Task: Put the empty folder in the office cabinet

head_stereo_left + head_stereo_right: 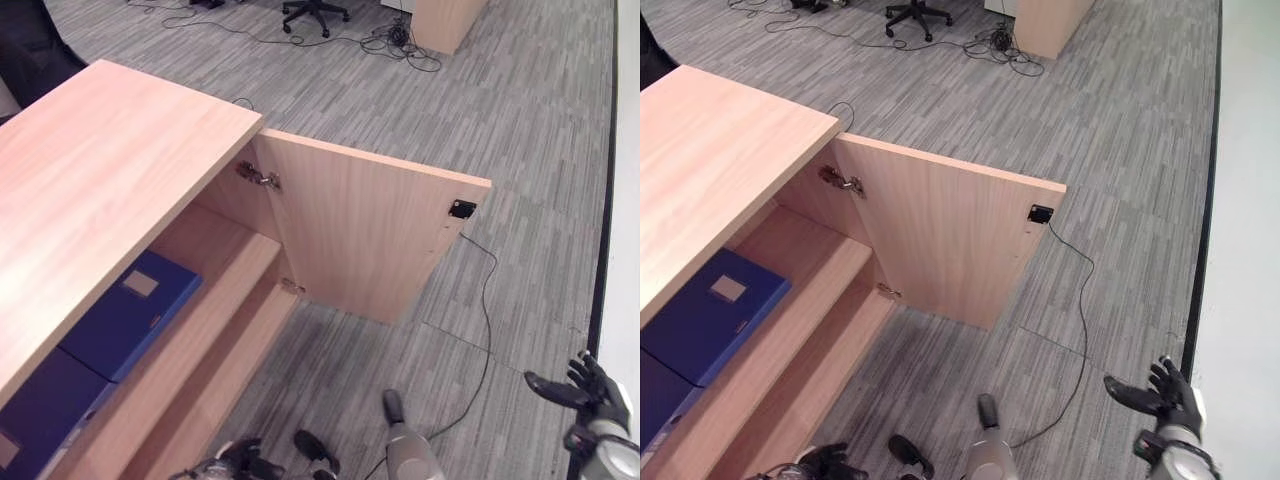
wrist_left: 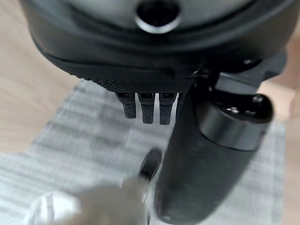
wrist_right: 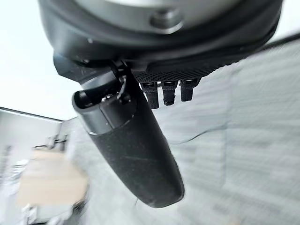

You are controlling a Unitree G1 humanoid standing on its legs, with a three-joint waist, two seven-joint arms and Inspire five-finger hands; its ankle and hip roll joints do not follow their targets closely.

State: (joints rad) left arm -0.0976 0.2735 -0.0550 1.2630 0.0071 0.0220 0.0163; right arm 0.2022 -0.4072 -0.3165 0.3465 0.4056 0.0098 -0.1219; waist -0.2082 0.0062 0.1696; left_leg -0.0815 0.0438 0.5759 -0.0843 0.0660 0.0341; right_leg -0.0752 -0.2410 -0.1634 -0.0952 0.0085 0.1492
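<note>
Left eye view: blue folder point(image 1: 130, 312) already lies on the cabinet shelf point(image 1: 215, 300), cabinet door point(image 1: 365, 235) open, left hand point(image 1: 240, 462) and right hand point(image 1: 585, 392) both empty with relaxed fingers, so closing the door likely follows.

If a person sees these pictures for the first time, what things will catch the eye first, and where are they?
The open cabinet door stands out first, swung wide over the grey carpet, with the light wooden cabinet top on the robot's left. Next come the blue folders lying on the upper shelf inside. The right hand hangs open and empty low at the right, and the left hand shows low by the cabinet.
</note>
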